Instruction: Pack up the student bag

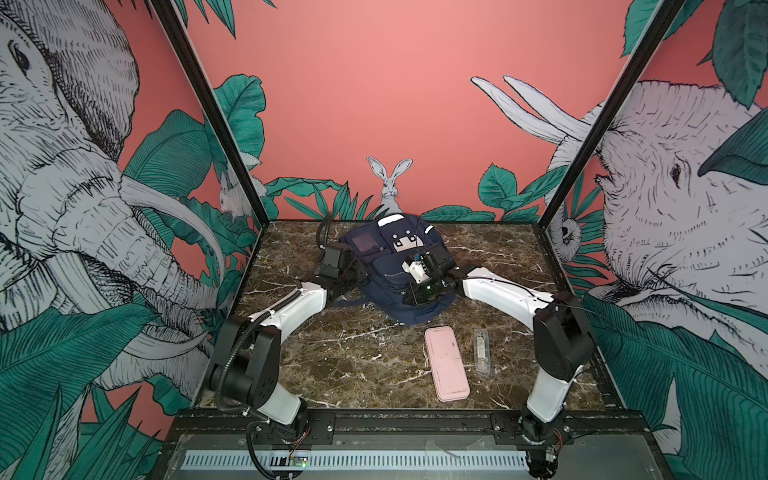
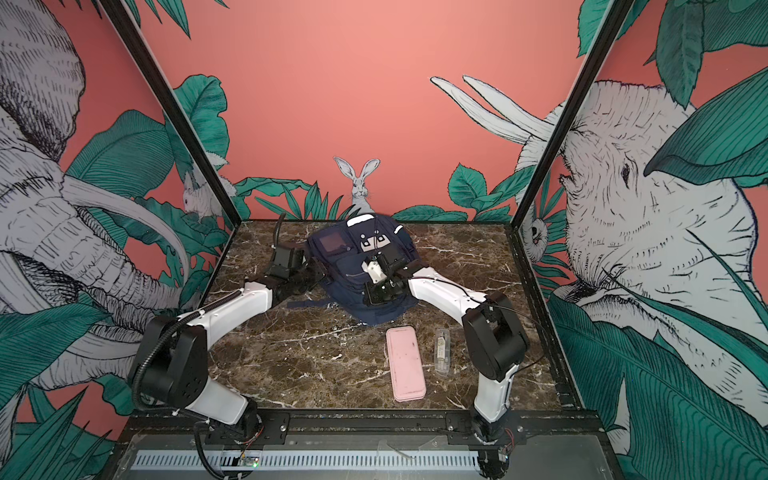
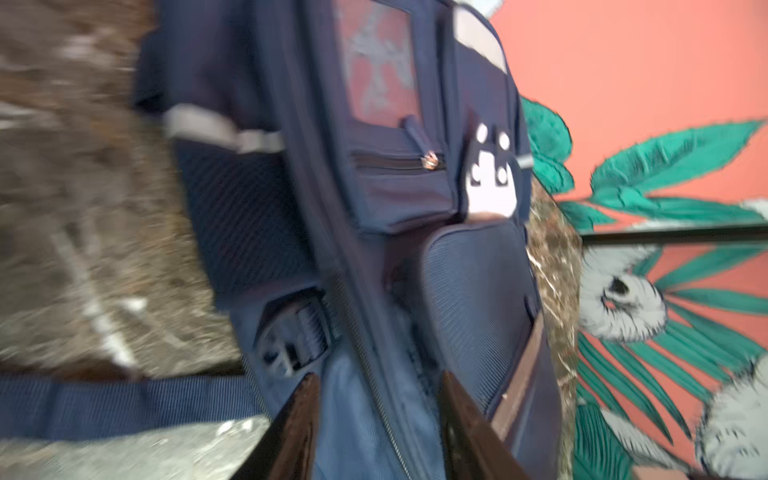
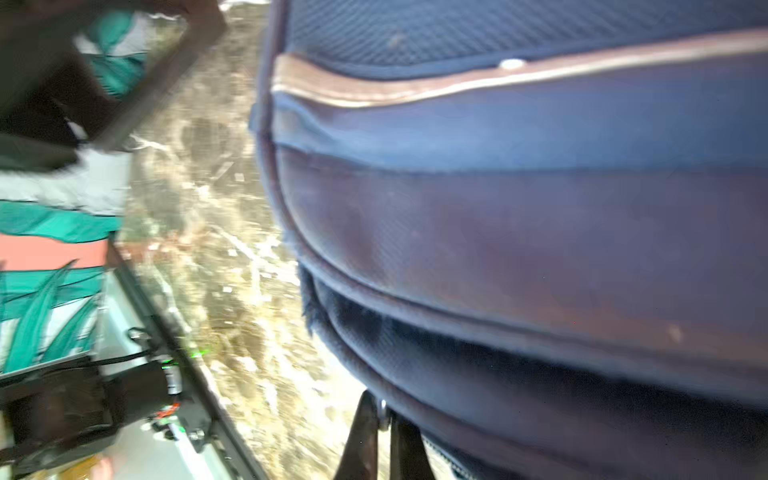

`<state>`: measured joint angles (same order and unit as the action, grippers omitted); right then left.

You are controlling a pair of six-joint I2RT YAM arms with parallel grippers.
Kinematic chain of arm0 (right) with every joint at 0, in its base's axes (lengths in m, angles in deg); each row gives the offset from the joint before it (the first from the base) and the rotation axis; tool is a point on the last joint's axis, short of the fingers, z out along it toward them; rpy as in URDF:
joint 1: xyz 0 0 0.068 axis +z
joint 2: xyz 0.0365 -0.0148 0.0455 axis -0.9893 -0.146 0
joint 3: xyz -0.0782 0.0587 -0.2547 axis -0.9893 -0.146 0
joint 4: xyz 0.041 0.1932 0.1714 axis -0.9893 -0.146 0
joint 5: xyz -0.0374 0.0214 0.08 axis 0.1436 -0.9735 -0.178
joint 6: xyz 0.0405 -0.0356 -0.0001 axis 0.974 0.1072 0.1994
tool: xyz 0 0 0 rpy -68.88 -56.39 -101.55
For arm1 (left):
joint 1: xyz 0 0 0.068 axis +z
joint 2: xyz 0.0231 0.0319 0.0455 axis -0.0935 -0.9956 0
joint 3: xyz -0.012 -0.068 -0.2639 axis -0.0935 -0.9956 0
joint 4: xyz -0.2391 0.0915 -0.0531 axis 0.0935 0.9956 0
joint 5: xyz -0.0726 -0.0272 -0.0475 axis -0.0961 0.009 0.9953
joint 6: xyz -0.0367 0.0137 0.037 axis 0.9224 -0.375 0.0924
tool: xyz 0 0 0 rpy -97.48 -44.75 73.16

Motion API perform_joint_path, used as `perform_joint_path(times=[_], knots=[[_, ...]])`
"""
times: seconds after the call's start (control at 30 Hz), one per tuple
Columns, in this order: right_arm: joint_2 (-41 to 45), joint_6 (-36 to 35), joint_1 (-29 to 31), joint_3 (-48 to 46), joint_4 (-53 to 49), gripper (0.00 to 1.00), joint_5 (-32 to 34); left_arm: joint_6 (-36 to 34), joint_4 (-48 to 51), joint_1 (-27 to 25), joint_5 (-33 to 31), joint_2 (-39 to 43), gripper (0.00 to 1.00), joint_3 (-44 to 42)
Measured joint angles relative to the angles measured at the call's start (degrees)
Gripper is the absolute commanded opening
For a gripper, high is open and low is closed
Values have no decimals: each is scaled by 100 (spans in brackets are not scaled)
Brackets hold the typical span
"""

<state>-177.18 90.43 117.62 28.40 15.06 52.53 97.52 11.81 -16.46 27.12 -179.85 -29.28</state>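
Observation:
The student bag (image 1: 386, 253) (image 2: 353, 257), a navy backpack with white patches, lies front-up at the back middle of the marble table in both top views. My left gripper (image 3: 379, 376) is open at the bag's left side (image 1: 358, 276). Its dark fingers (image 3: 305, 411) straddle blue fabric and a zipper line without pinching them. My right gripper (image 4: 382, 407) is shut on a small metal zipper pull (image 4: 383, 411) at the bag's near lower edge (image 1: 410, 299). The bag (image 4: 519, 216) fills most of the right wrist view.
A flat pink case (image 1: 446, 363) (image 2: 405, 363) lies on the marble table (image 1: 332, 365) in front of the bag. A small clear packet (image 1: 482, 351) (image 2: 441, 351) sits to its right. Printed walls enclose three sides, and a black rail (image 1: 415, 419) runs along the front.

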Motion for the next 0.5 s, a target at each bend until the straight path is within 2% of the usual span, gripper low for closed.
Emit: perform_joint_path(times=[0.17, 0.4, 0.5], knots=[[118, -273, -267, -225, -205, 0, 177, -461, 103, -66, 651, -885, 42, 780], [127, -348, -275, -444, -162, 0, 258, -752, 492, -129, 1012, -1613, 40, 1460], [125, -361, -275, -444, -155, 0, 256, -765, 492, -153, 1106, -1744, 31, 1580]])
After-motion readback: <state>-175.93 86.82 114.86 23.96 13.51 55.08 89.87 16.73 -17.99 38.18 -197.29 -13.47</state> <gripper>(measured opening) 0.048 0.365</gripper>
